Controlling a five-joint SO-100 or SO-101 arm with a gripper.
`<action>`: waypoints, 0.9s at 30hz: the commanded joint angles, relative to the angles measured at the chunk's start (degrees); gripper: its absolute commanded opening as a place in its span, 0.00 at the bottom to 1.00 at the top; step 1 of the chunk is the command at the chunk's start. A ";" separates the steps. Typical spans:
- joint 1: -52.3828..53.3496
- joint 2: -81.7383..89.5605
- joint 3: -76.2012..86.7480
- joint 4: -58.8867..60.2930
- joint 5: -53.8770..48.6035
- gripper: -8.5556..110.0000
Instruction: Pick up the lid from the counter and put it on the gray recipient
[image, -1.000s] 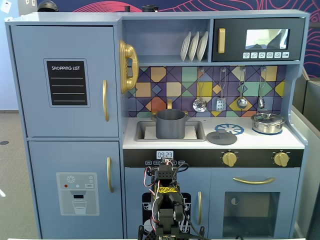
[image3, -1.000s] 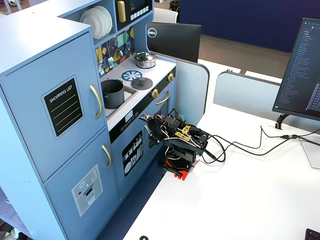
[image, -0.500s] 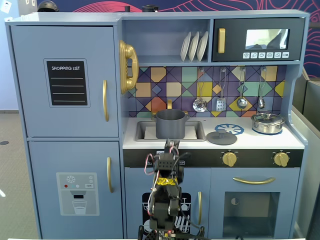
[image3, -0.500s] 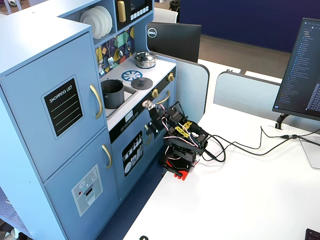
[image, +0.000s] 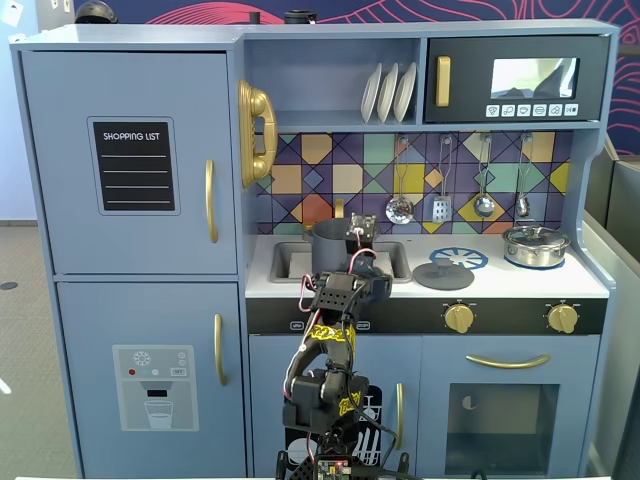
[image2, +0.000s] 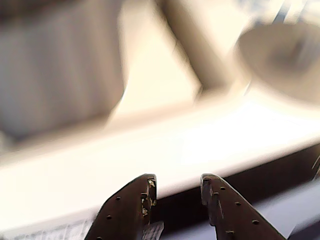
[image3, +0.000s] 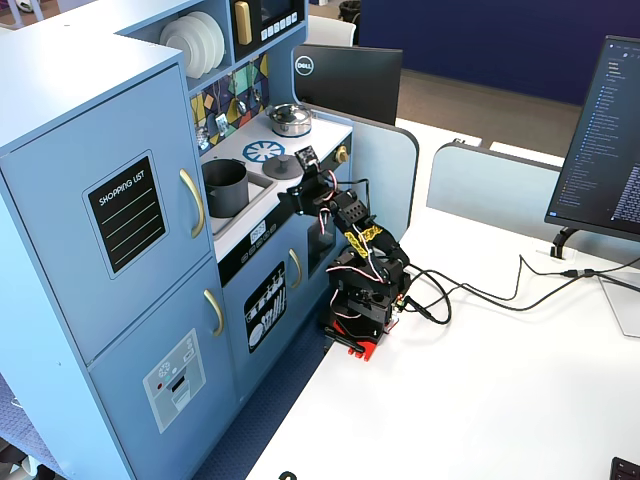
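A: Going left to right in a fixed view, what do you see?

B: The gray recipient (image: 338, 247) stands in the sink recess. Your arm (image: 326, 362) rises from its base, elbow bent, wrist reaching over the counter (image: 520, 282) edge in front of the pot.

A: And the claw?

B: In the wrist view the claw (image2: 176, 187) is slightly parted and holds nothing; the view is blurred.

A: Where is the lid?

B: The lid (image: 443, 274) lies flat on the counter right of the sink, apart from the silver pot (image: 535, 245) farther right, with bare counter before it.

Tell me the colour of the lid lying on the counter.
The lid is dark matte gray, clearest in the front-facing fixed view.
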 joint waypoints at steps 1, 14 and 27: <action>3.34 -1.76 -4.39 -6.68 -2.64 0.07; 12.22 -5.80 4.48 -28.39 0.18 0.09; 17.49 -13.71 6.15 -38.67 3.60 0.34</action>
